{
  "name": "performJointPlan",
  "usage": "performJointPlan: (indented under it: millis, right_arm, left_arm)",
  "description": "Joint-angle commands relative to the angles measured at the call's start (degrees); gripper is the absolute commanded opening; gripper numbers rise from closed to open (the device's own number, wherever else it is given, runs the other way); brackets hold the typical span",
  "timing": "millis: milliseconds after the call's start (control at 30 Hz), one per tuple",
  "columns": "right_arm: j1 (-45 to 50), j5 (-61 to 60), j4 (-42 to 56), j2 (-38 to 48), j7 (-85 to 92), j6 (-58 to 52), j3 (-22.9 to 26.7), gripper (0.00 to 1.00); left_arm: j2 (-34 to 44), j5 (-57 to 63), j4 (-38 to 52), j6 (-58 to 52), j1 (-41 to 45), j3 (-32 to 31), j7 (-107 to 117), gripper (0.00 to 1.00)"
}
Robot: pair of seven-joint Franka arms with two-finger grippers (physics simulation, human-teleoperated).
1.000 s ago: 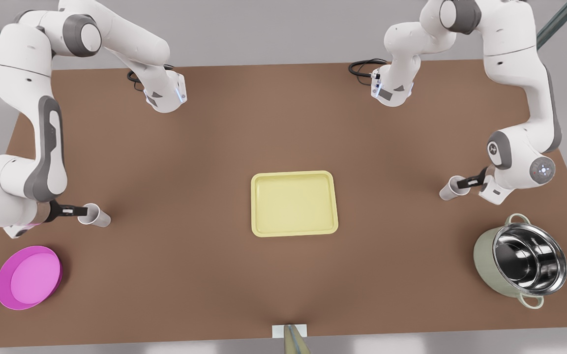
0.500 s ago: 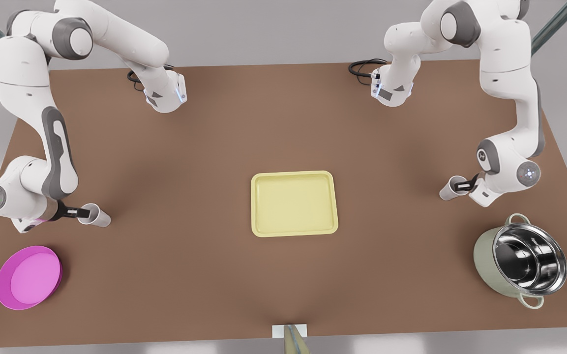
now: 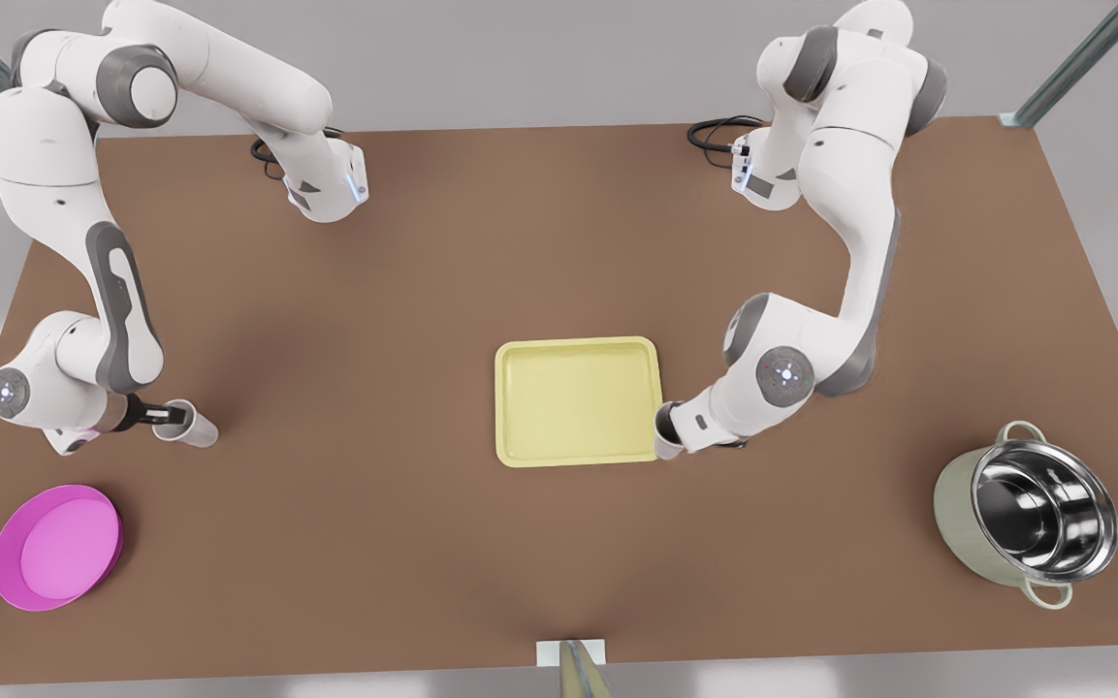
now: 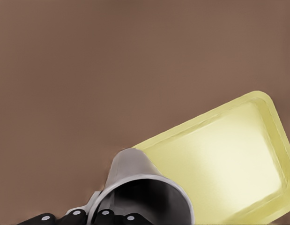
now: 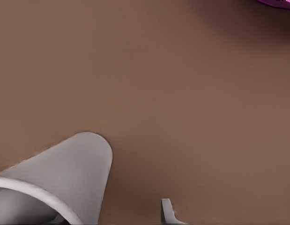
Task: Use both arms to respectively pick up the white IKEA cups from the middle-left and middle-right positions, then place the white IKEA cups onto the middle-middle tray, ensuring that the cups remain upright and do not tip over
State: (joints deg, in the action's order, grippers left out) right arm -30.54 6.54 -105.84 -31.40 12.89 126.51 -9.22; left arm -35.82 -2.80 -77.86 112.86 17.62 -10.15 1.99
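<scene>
Carried by left gripper (image 3: 667,438), clamped: white IKEA cup (image 3: 665,429) to tray (image 3: 578,400) edge | right gripper (image 3: 167,418) moved slightly, open at second cup (image 3: 184,426)

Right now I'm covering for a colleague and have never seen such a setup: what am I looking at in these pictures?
These are simulator renders of two white robot arms at a brown table. The wide picture comes from a camera above, off the arms. The other two come from cameras on the wrists. The left hand, on the front view's right, holds the first cup by its rim at the edge of the yellow tray. The right hand, on the front view's left, is at the second cup, not yet gripping it. A pink bowl and a pot sit aside.
</scene>
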Motion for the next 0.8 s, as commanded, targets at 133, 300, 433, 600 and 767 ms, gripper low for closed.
performJointPlan:
  millis: [133, 300, 433, 600, 767]
  right_arm:
    - [0.57, 0.14, 1.77, 0.28, 3.02, -0.74, -0.53, 0.4]
    - [0.92, -0.48, 2.56, -0.07, 2.4, -0.74, -1.94, 0.25]
    - [0.92, -4.96, 4.41, -0.25, 2.76, -2.06, -8.0, 0.23]
    - [6.63, -13.4, 6.96, -0.6, 1.88, -2.59, -18.46, 0.23]
    - [21.56, -20.25, 10.29, -1.04, -11.12, 2.16, -18.38, 0.23]
  left_arm:
    - [-4.78, 0.34, 2.63, -5.02, 4.53, -2.95, 47.67, 0.21]
    - [-8.56, 0.17, 2.45, 0.78, 4.7, -3.21, 47.4, 0.21]
    - [-9.88, 0.34, 1.49, 3.15, 4.26, -3.3, 47.4, 0.21]
    - [-9.88, 0.17, 1.04, 3.07, 3.3, -3.3, 44.15, 1.0]
    - [-9.26, 0.17, 1.04, 1.4, 3.03, -3.3, 44.06, 1.0]
